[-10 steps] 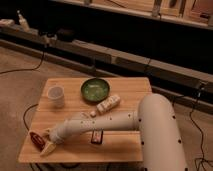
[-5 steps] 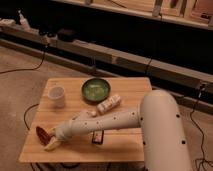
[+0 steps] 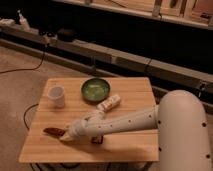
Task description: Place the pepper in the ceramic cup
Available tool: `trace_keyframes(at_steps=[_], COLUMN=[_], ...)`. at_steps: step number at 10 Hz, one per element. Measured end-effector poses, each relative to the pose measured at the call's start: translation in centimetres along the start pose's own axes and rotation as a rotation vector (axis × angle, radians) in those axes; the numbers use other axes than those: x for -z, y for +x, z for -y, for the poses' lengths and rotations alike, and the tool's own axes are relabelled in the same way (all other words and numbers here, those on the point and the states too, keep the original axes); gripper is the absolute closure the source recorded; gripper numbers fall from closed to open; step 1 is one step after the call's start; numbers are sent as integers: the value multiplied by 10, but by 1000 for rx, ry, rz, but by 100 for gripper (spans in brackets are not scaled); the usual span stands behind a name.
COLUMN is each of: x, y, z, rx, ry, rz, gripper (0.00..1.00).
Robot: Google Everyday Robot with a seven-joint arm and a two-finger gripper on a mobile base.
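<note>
Near the front-left corner of the wooden worktop, the gripper sits low over the surface. It meets the right end of the pepper and is clamped on it. The pepper is a slim dark red thing lying lengthwise along the front edge, its free end toward the left edge. The white arm runs back from the gripper toward the right edge, crossing above a dark bar by the front edge. The ceramic cup stands upright near the back-left corner, well apart from the pepper. A green bowl sits at the back edge's middle, with a white bottle lying just beside it.
</note>
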Motion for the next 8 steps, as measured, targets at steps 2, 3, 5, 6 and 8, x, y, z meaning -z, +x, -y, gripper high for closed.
trace_keyframes(at_steps=[2,3,5,6,8], x=[41,60,94,102,122], y=[-1,1,-1,-1,-1], z=[5,4,-5,-11,-27], rx=[32,39,48,47,25], ry=[60,85,122,124,124], rz=[4,4,5,1,-10], gripper=[100,100,100,100,100])
